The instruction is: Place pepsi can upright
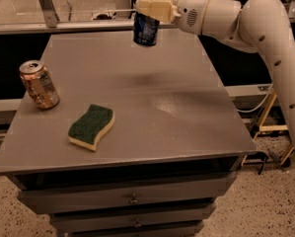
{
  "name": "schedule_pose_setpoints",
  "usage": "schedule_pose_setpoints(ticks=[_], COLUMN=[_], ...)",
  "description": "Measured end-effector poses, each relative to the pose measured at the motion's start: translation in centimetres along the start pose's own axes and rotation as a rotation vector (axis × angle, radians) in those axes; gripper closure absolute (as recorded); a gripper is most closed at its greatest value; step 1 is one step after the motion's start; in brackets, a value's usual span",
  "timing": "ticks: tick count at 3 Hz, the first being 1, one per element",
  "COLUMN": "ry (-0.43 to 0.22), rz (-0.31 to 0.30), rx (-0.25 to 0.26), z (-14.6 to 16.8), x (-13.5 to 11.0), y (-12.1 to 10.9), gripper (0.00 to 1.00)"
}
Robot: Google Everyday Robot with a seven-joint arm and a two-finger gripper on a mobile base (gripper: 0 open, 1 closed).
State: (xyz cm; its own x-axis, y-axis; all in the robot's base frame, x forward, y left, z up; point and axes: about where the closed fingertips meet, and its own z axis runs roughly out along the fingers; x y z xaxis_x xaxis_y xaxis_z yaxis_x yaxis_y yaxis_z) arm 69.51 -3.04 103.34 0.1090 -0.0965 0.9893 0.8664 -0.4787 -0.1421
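The pepsi can (146, 29) is dark blue with white markings. It hangs upright in the air above the far middle of the grey table (186, 117). My gripper (148, 9) is shut on the can's top end and reaches in from the right on the white arm (245, 23). The can's shadow lies on the table below it.
An orange-gold can (39, 84) stands upright near the table's left edge. A green and yellow sponge (92, 126) lies at the front left. Drawers run below the table's front edge. A metal rail and frame stand behind the table.
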Motion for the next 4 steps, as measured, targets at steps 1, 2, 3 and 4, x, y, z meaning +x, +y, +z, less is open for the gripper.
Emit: schedule_pose_setpoints(ticks=[1,2,3,4], ry=[-0.026,-0.071,-0.088,-0.046], rz=[-0.106,-0.257,-0.358,-0.354], rx=[0.024,0.044,0.057,0.080], z=[-0.7,-1.4,-2.1,-2.6], x=[-0.3,-1.0,-1.7,-2.9], y=[0.6,0.9,1.2,1.5], gripper=[1.00,1.00,1.00,1.00])
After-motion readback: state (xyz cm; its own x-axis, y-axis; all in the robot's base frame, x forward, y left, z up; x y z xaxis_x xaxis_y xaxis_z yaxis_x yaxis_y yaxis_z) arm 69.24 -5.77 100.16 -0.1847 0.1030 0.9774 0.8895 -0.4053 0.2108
